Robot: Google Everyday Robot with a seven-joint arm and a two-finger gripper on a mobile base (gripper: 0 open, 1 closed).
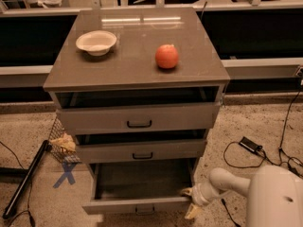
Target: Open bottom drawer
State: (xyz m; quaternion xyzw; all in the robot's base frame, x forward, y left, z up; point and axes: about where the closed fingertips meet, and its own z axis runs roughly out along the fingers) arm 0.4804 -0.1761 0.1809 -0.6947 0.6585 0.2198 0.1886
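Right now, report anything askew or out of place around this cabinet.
Nothing is spilled or broken. The bottom drawer is pulled well out, with the gripper at its right front corner. The top drawer and middle drawer sit slightly ajar, and loose cables trail over the floor on the right.

Gripper (189, 202) beside front corner of open bottom drawer (142, 181).

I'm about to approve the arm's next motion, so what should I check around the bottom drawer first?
1. Bottom drawer pulled out, inside visible: ok.
2. Pincer on the handle: not ok, it sits at the drawer front's right corner.
3. Pincer's hold on the drawer: cannot tell.
4. Orange fruit away from the cabinet top edge: ok.
5. Bowl upright on the cabinet top: ok.
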